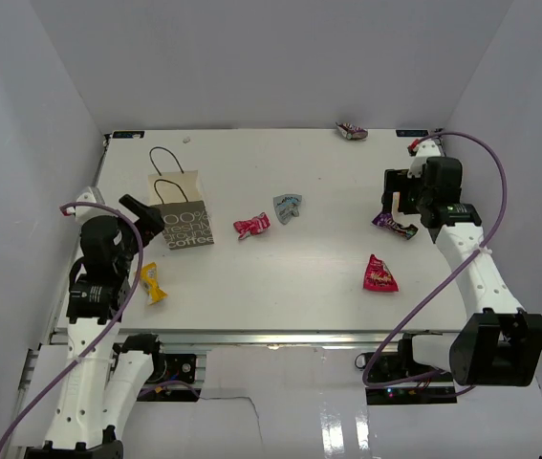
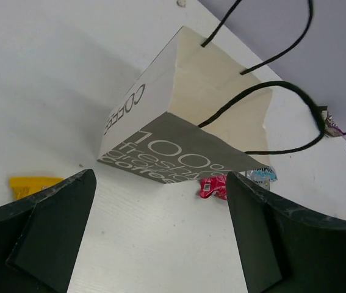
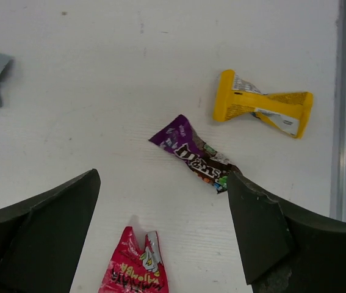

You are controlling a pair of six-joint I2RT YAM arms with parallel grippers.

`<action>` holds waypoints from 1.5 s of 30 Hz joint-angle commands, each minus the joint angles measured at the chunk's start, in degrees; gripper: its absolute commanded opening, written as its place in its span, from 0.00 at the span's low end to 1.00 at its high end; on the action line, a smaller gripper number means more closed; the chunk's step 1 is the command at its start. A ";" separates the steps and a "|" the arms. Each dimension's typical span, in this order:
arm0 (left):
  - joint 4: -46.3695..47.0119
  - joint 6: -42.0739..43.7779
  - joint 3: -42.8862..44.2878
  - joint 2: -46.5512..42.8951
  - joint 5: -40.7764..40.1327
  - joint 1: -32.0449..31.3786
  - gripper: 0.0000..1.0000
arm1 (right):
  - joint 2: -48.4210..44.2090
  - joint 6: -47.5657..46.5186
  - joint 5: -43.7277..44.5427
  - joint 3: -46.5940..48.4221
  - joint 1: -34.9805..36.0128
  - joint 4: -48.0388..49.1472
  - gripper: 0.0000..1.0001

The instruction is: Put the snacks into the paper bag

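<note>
- Bench (image 1: pixel 290 273): white and flat. It carries every task item. All the snacks seen lie loose on it, so filling has not begun.
- Paper bag (image 1: pixel 186 228): at the left of the bench, just ahead of the left arm. It appears to stand upright with the mouth open upward and the cord handles lifted clear, which suits a drop from above. The pale lining that shows holds nothing; the bottom is hidden.
- Left pincer (image 2: pixel 160 180): spread and empty, on the near side of the bag, with its fingers framing the lettered face. Judged to be stationed there to steady the bag or hold its mouth open.
- Right pincer (image 3: pixel 162 177): spread and empty, over the right side of the bench. Judged to be lining up a first pick.
- Magenta packet (image 1: pixel 379 274): flat, nearer the arms than the right pincer, apart from the others.
- Purple packet (image 1: pixel 394 227): lies diagonally below the right pincer, between its fingers in the wrist view, and is the likely target.
- Second yellow packet (image 3: pixel 263 107): twisted at the waist, near the purple packet and close to the bench's right edge.
- Yellow packet (image 1: pixel 152 283): beside the left arm, near the bag but not touching it.
- Pink-red packet (image 1: pixel 250 226) and pale blue packet (image 1: pixel 288 206): close together at mid-bench, right of the bag.
- Far packet (image 1: pixel 352 131): at the back edge, well apart from the rest. Its colour is too small to tell.
</note>
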 commanded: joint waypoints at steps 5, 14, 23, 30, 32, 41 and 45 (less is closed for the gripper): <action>-18.11 -14.55 1.65 -0.67 -7.38 0.11 0.98 | -0.10 -22.59 -35.52 7.00 1.07 -12.09 0.90; -31.66 -28.79 1.47 12.31 -11.94 0.11 0.93 | 0.25 -43.81 -40.64 4.46 5.47 -21.80 0.90; -31.08 -28.99 -2.30 21.91 -14.07 0.11 0.90 | 2.00 -41.79 -42.23 1.90 5.47 -18.02 0.90; -23.61 -26.43 -6.87 28.94 -11.60 0.11 0.85 | 3.59 -41.79 -42.41 1.46 5.47 -17.58 0.90; -20.81 -25.47 -7.92 29.82 -11.60 0.11 0.80 | 3.76 -41.79 -42.32 1.46 5.47 -17.67 0.90; -13.41 -19.93 -9.16 36.33 -14.33 1.77 0.56 | 4.29 -41.44 -43.02 1.55 5.47 -17.93 0.90; -12.35 -17.82 -8.12 37.30 -12.83 2.22 0.26 | 4.03 -41.09 -42.85 1.37 5.47 -18.02 0.90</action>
